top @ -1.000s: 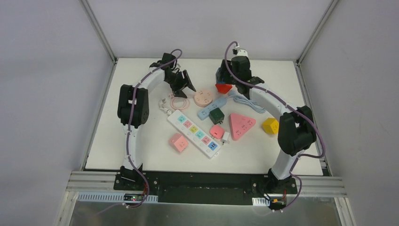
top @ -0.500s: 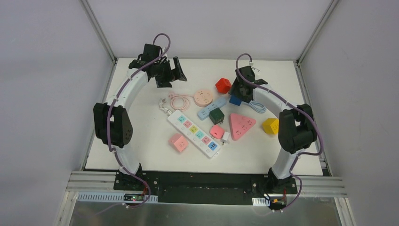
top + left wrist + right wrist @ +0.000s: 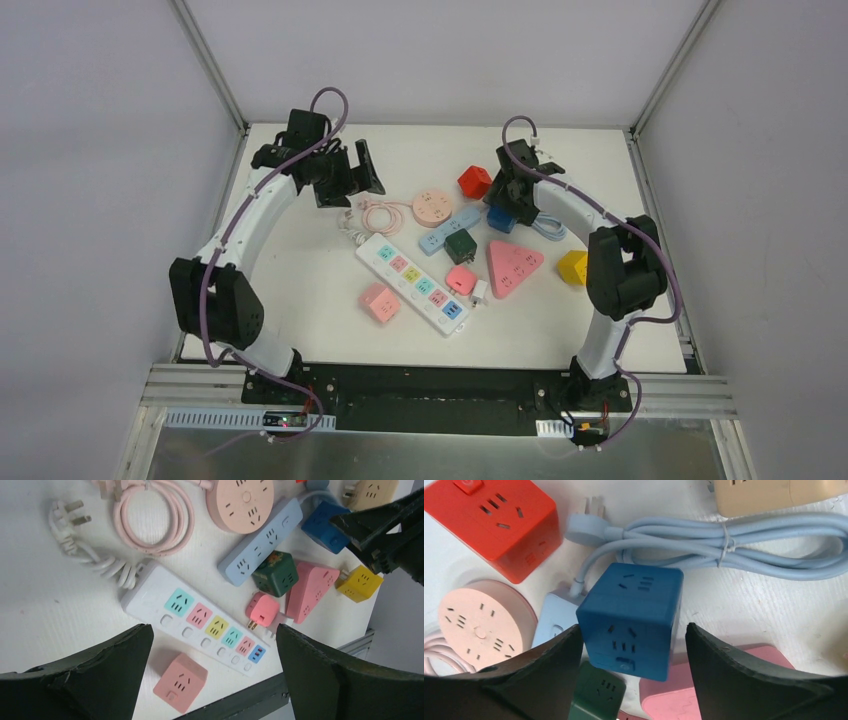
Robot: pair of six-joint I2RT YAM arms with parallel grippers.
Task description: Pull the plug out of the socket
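Seen from above, a white surface (image 3: pixel 310 280) fills a booth with pale grey walls and aluminium posts at the far corners. A metal rail (image 3: pixel 190 385) runs along the near edge. Sockets cluster in the middle: a white strip (image 3: pixel 412 284), a light blue strip (image 3: pixel 448 230), a round pink socket (image 3: pixel 432 208), a green cube (image 3: pixel 460 245), a pink triangle (image 3: pixel 514 266), a yellow cube (image 3: pixel 573 267), a red cube (image 3: pixel 474 182) and a pink cube (image 3: pixel 379 301). The left gripper (image 3: pixel 352 185) hangs toward the far left corner, clear of them all. The right gripper (image 3: pixel 505 205) is down at the blue cube (image 3: pixel 500 218).

In the left wrist view the jaws are spread wide and hold nothing. Below them a coiled pink cable (image 3: pixel 182 510) lies beside the round socket. A small pink plug (image 3: pixel 261 611) lies loose just beside the white strip, its prongs bare.

In the right wrist view the fingers stand close on either side of the blue cube, but it cannot be told whether they press on it. The cube sits over one end of the light blue strip, and whether it is plugged in is hidden. A bundled light blue cable (image 3: pixel 734 540) lies beyond it.

A second ago the left gripper was low over the pink cable and the right gripper was at the red cube. Now the left gripper has drawn back to the left, the red cube lies alone, and the right gripper stays where it was half a second ago.
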